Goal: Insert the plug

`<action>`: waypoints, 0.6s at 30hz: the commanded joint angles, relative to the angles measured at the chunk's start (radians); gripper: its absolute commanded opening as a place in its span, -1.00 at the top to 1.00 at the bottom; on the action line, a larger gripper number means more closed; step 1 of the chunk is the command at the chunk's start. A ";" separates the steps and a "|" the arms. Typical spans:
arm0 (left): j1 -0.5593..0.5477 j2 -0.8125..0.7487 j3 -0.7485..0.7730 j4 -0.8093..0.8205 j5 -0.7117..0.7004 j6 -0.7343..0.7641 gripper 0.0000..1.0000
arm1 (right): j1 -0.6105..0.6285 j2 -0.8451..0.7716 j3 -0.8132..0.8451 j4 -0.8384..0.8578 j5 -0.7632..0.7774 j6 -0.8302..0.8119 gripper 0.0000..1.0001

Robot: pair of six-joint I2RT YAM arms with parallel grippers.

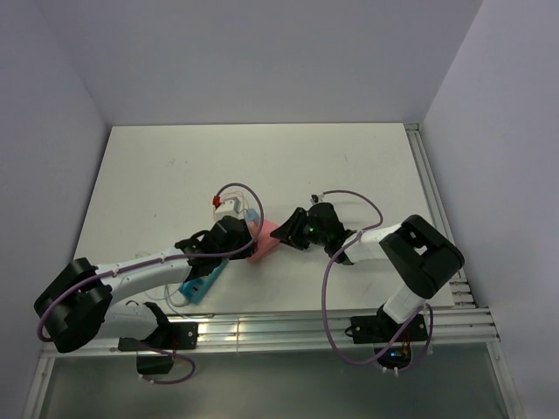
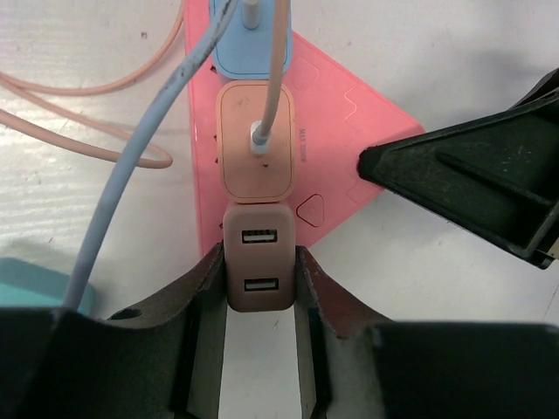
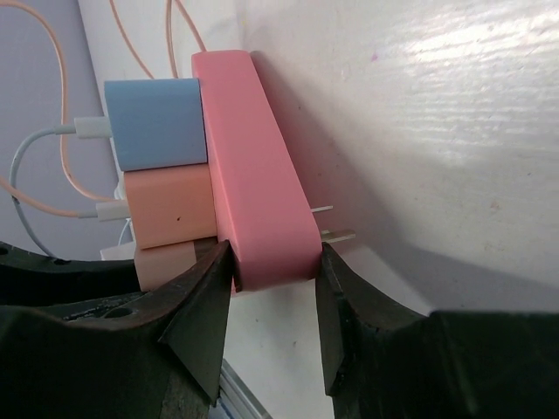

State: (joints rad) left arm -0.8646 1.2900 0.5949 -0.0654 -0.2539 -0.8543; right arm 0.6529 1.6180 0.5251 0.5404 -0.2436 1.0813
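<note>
tan plastic first: left end effector (image 2: 259,281) clamped on the tan charger (image 2: 259,260), one finger on each flank, usb ports (image 2: 259,237) facing the wrist camera; touching the peach charger (image 2: 240,166) just beyond, with the blue charger (image 2: 253,57) past that, all in one row along the pink adapter (image 3: 253,157); right end effector (image 3: 272,258) clamped across the near end of that adapter, bracing it, bare prongs (image 3: 336,234) poking out of the face opposite the chargers; tan charger at the last socket nearest both end effectors, depth of seating hidden behind a finger, so cannot tell whether fully home; likely mid-push.

possible trouble: pins jamming or bending if pushed off-axis, since crowded hard against the peach charger; adapter twisting or slipping out of the right grip under the push, held only by one end; peach cable (image 2: 275,78) or pale blue cable (image 2: 131,166) snagged by the left arm and tugging a neighbour loose.

count: three chargers on one adapter; two usb ports on the tan one; two prongs; at least two cables trailing over the bench (image 2: 454,70); one teal block (image 2: 31,284) near the left arm; two end effectors, both gripping.
</note>
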 commanded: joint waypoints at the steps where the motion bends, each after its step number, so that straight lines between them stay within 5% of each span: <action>1: -0.016 0.156 -0.107 0.010 0.186 -0.032 1.00 | 0.051 0.059 0.000 -0.163 -0.043 -0.080 1.00; 10: -0.017 0.141 -0.044 -0.043 0.139 -0.017 0.97 | 0.051 0.048 0.001 -0.171 -0.031 -0.078 1.00; 18: -0.016 0.085 -0.021 -0.076 0.122 -0.022 -0.07 | 0.051 0.023 -0.013 -0.181 -0.011 -0.078 1.00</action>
State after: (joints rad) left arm -0.8577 1.3479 0.6022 -0.0143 -0.2649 -0.8528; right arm 0.6544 1.6180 0.5312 0.5404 -0.2070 1.0805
